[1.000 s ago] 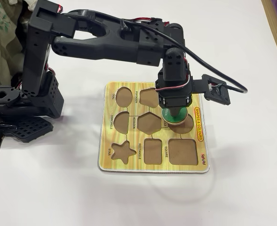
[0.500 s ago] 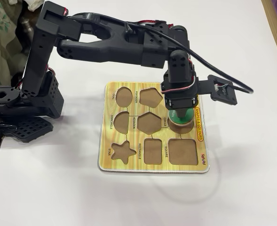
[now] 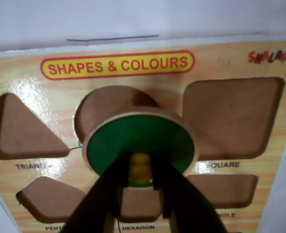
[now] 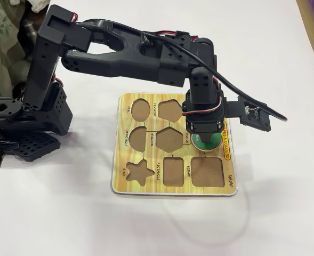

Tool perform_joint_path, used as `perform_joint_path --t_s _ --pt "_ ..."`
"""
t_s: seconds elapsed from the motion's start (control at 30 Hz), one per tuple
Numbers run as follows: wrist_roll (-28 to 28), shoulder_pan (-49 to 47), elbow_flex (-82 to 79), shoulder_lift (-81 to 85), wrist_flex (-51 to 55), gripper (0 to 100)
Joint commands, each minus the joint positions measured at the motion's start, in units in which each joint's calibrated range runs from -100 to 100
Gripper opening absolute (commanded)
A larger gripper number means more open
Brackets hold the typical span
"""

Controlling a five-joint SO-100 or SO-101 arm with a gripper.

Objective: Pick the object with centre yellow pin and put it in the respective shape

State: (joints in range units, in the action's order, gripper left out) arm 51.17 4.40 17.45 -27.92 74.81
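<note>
The table point(image 4: 263, 48) is white and smooth, with a wooden edge at the far right in the fixed view. On it lies a flat wooden board point(image 4: 122, 160) with a pale yellow grain print and rounded corners. White table stays open on the right and near sides of the board. The black arm point(image 4: 119, 53) stands on the left, and its base point(image 4: 31, 144) sits on the table's left part.

The board has brown cut-out holes: a star point(image 4: 138, 172), a hexagon point(image 4: 168, 140), a pentagon point(image 4: 169, 109), a rectangle point(image 4: 174, 170) and a square point(image 4: 207, 172), among others. In the wrist view a yellow label with red letters reads SHAPES & COLOURS point(image 3: 117, 64), and a triangle hole point(image 3: 24, 128) shows at left.

The gripper point(image 3: 141, 187) is closed on the yellow pin point(image 3: 141, 166) of the disc point(image 3: 109, 143), a round green piece with a pale wooden rim. The disc hangs tilted just above the circle hole point(image 3: 99, 107), covering its near part. Whether its edge touches the board, the pictures do not tell. In the fixed view a large part of the green disc point(image 4: 207, 143) shows under the gripper point(image 4: 203, 140).
</note>
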Motion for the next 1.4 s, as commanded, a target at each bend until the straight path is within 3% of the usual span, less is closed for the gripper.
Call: perform_joint_path --t_s 0.0,1.37 --pt "-0.12 0.58 3.42 0.64 -0.74 3" --pt "0.35 -3.81 5.85 -3.13 -0.74 3"
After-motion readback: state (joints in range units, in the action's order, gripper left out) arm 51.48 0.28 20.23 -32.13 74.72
